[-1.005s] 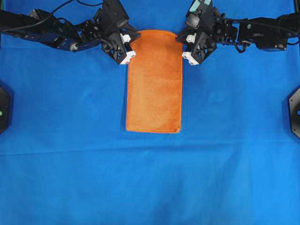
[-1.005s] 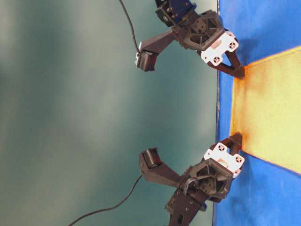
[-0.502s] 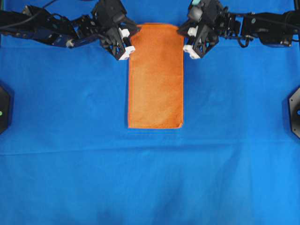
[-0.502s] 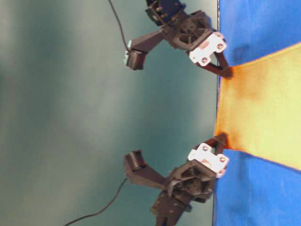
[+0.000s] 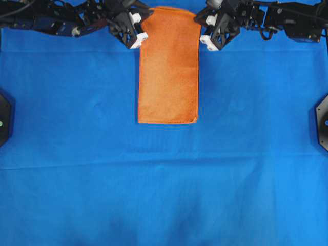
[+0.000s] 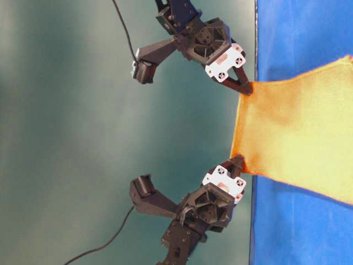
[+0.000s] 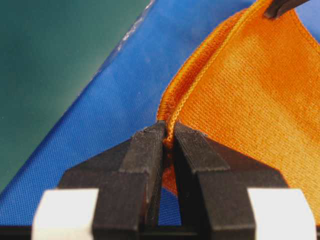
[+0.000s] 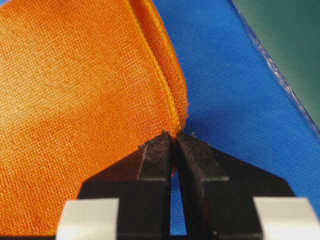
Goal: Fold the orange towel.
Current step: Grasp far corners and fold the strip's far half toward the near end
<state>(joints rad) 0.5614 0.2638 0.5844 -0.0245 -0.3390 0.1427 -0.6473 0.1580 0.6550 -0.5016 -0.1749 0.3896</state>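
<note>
The orange towel (image 5: 168,64) is a long doubled strip on the blue cloth, running from the far edge toward the middle. My left gripper (image 5: 146,13) is shut on its far left corner and my right gripper (image 5: 198,15) is shut on its far right corner. In the left wrist view the jaws (image 7: 169,130) pinch the stitched hem of the towel (image 7: 250,90). The right wrist view shows the jaws (image 8: 175,137) closed on the corner of the towel (image 8: 75,100). From table level the towel's (image 6: 298,143) far end is raised off the cloth and stretched taut between both grippers.
The large blue cloth (image 5: 164,179) covers the whole table, with faint creases across the near half. Black fixtures sit at the left edge (image 5: 4,118) and right edge (image 5: 323,120). The table's far edge runs just behind the grippers.
Both grippers have moved toward the far edge and upward, holding the towel's corners. The towel's near edge has slid away from me across the blue cloth.
</note>
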